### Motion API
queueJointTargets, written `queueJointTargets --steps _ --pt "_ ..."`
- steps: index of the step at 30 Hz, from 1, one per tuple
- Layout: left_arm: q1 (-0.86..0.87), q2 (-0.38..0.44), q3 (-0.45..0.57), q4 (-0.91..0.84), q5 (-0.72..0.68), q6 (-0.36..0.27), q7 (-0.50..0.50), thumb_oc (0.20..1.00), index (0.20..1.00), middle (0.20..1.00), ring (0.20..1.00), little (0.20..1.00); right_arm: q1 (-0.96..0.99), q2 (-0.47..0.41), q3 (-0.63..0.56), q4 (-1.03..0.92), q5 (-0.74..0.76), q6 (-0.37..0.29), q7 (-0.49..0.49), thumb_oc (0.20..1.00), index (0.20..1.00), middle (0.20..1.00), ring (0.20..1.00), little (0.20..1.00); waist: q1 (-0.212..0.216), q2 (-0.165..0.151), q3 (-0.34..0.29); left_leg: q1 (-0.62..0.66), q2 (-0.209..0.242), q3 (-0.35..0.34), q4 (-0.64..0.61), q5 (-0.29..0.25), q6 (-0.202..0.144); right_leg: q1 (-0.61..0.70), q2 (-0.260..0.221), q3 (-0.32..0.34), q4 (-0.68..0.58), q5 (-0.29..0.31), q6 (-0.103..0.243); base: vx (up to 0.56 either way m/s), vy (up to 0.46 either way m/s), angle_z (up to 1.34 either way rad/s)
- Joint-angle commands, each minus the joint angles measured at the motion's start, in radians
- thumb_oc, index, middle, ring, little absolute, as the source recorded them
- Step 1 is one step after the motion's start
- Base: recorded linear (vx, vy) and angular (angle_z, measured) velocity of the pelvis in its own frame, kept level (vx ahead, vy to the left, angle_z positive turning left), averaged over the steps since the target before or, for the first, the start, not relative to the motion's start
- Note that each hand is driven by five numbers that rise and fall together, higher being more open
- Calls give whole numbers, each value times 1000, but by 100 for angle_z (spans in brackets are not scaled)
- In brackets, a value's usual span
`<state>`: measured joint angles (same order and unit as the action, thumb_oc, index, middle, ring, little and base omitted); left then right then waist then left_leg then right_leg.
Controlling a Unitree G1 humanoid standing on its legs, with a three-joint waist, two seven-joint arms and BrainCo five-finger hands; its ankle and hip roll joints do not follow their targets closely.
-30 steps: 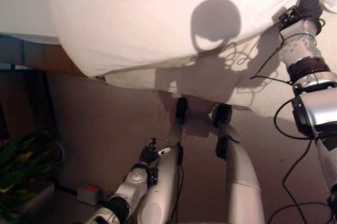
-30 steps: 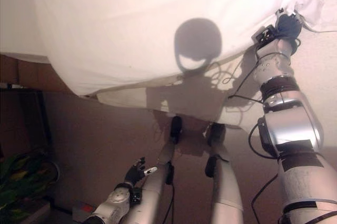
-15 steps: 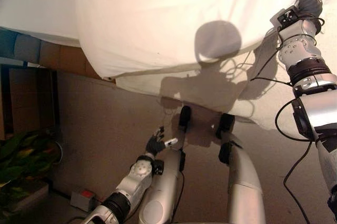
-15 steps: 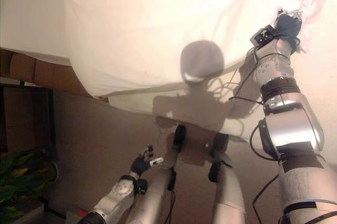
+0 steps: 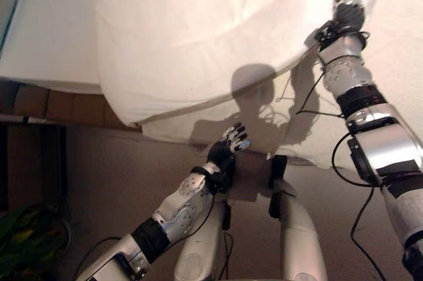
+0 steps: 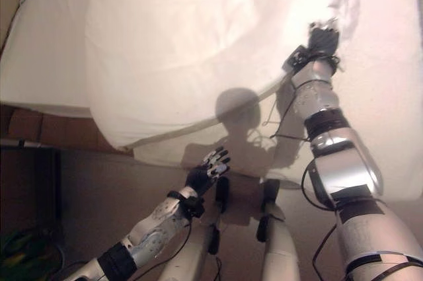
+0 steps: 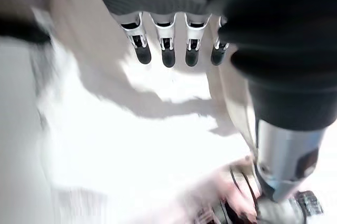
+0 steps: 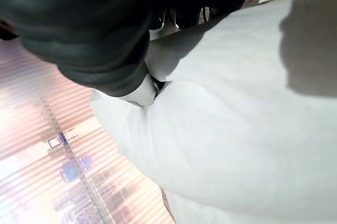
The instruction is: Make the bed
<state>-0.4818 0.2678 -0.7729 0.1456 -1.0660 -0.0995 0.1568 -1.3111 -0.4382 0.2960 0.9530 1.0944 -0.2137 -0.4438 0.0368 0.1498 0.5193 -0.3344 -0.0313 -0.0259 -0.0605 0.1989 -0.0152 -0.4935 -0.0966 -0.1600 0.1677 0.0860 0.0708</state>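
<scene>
White duvet [image 5: 198, 30] covers the upper half of the eye views, draped over the mattress [image 5: 46, 49], whose bare sheet shows at upper left; the duvet's lower hem [image 5: 198, 99] runs from the left-centre of the frame up toward the upper right, overhanging the bed's edge above the floor [image 5: 99, 175]. Right hand [image 5: 347, 15] sits at upper right, at the point where that hem lifts; in the right wrist view white fabric [image 8: 237, 129] lies directly against the hand's cover and folds in under the fingers, so it appears clamped on a pinch of duvet. Judgement: the cloth is held here so the cover can be dragged across the bed and squared up. Left hand [image 5: 228, 145] is low centre, fingers [image 7: 167, 55] straight and spread, holding nothing; it sits just below the hem, near but apart from it. Judgement: it is placed to reach the hanging edge for a second grip or to smooth it. Duvet is not yet lying square.
</scene>
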Motion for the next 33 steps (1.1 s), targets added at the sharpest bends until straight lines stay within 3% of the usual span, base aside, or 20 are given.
queueJointTargets --steps 1,6,10,15,18,25,33 --pt "28 1 -34 -18 -125 -14 -4 1000 1000 1000 1000 1000 -47 -23 9 -135 38 -99 19 200 200 200 200 200 -6 -89 -14 26 -36 40 51 -109 -3 90 0 64 -54 30 56 -4 55 -33" --pt "9 -41 -77 26 -242 -6 7 1000 1000 1000 1000 1000 -41 31 28 -138 55 -94 13 200 200 200 200 200 -17 -103 -32 37 -38 66 54 -117 2 95 3 84 -63 41 60 2 37 -22" --pt "-50 -128 -64 144 -330 -5 31 1000 1000 1000 1000 1000 -6 96 54 -187 63 -97 16 200 200 200 200 200 -34 -115 -51 57 -39 75 35 -113 4 101 3 93 -66 40 59 14 17 -11" --pt "-198 -270 82 330 -417 -73 83 1000 1000 1000 1000 1000 69 128 50 -317 59 -136 0 200 200 200 200 200 -58 -130 -63 57 -43 82 11 -100 -11 93 1 87 -62 37 61 0 -9 -2" --pt "-291 -300 209 379 -442 -176 151 1000 1000 1000 1000 1000 129 137 36 -409 40 -167 -21 200 200 200 200 200 -63 -146 -64 55 -39 88 15 -105 -10 84 2 90 -63 45 66 0 0 0" --pt "-414 -288 396 445 -382 -257 223 1000 1000 1000 1000 1000 253 159 -22 -531 7 -217 -44 200 200 200 200 200 -67 -168 -56 50 -30 107 38 -119 -12 77 8 93 -62 45 68 13 -26 -4" --pt "-462 -262 514 483 -360 -319 264 1000 1000 1000 1000 1000 362 210 -73 -584 2 -257 -54 200 200 200 200 200 -73 -171 -66 54 -23 109 30 -121 -15 73 13 84 -53 36 68 4 -4 0"
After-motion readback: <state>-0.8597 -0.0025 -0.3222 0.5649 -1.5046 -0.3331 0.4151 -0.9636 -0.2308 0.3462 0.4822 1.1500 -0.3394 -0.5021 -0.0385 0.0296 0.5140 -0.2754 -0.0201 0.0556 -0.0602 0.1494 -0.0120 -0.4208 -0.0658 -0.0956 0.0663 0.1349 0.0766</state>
